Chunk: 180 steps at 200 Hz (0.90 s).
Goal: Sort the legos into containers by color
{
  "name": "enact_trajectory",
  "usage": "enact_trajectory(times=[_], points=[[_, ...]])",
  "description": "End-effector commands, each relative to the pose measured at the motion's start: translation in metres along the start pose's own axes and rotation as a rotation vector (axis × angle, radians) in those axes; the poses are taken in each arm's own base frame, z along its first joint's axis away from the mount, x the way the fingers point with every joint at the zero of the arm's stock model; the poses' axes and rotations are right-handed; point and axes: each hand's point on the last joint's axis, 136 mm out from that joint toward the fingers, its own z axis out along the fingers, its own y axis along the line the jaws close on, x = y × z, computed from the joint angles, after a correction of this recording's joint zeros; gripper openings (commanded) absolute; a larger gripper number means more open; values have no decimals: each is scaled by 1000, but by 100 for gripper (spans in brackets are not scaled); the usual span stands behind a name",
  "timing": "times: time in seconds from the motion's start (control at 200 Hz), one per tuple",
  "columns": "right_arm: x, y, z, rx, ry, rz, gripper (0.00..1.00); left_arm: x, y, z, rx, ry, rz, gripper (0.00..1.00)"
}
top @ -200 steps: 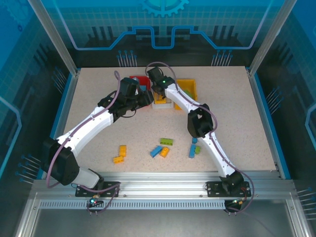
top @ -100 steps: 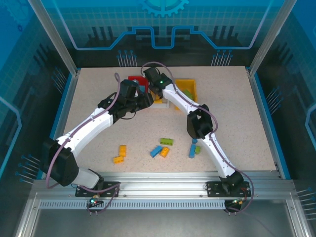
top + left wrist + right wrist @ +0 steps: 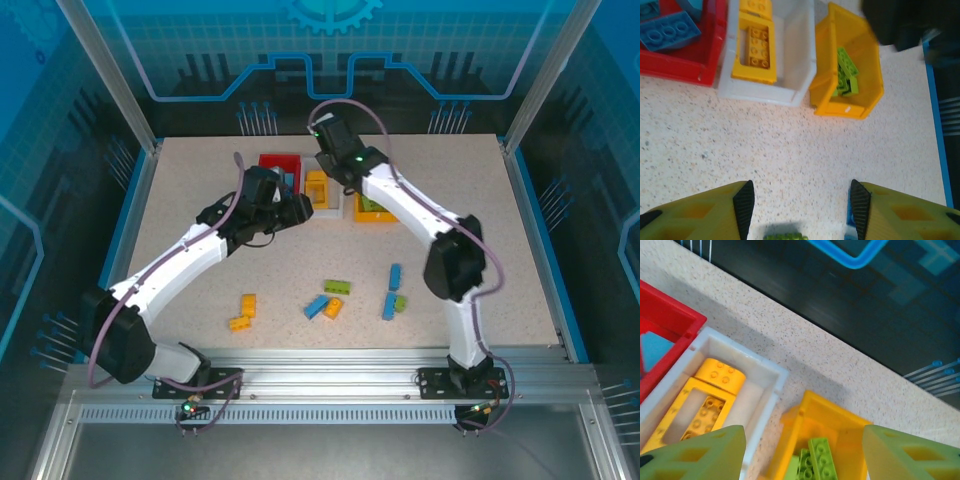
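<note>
Legos (image 3: 336,287) still wait on the desk (image 3: 500,250); my right end effector (image 3: 804,442), spread and empty, has risen near the back of the white bin; left end effector (image 3: 800,200) spread too.

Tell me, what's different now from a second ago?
The right arm bent more at the elbow and swung rightward. The right hand, open and empty, pulled back from over the white bin toward the back. The left hand nudged slightly toward the front. The loose legos stayed put.
</note>
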Motion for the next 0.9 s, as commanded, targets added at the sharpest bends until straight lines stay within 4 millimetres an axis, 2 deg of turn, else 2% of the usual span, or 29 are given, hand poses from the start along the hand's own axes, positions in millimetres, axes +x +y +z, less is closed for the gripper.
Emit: enact_trajectory(times=[0.0,0.095,0.115,0.12,0.15,0.195,0.23,0.255,0.37,0.46,0.55,0.625,0.65,0.765,0.895], points=[[-9,-15,-64,-101,-98,245,64,36,-12,-4,51,94,112,57],[24,-10,-100,-219,-57,354,65,66,-14,-2,45,161,161,58],[36,-5,-100,-240,-28,359,65,73,-14,-2,45,176,171,58],[34,-8,-108,-252,-39,378,65,74,-15,-2,46,179,173,57],[48,-3,-118,-293,-12,399,65,85,-16,-2,48,204,195,58],[66,2,-134,-345,21,426,68,101,-15,-4,42,238,237,58],[88,10,-140,-384,75,440,69,114,-14,-6,39,269,274,59],[92,11,-153,-423,79,460,71,122,-13,-8,40,292,302,59],[133,33,-192,-610,170,537,74,164,4,-19,44,442,398,60],[165,49,-218,-714,257,598,75,189,22,-28,25,547,459,61],[191,67,-242,-796,316,640,77,210,28,-33,33,615,535,62],[206,80,-258,-850,347,664,78,223,30,-31,29,646,602,62],[218,85,-258,-850,373,667,78,227,32,-28,21,657,621,62],[241,90,-263,-823,408,668,78,239,41,-14,-42,689,715,62],[245,86,-263,-805,393,687,79,234,57,0,-163,657,798,63]])
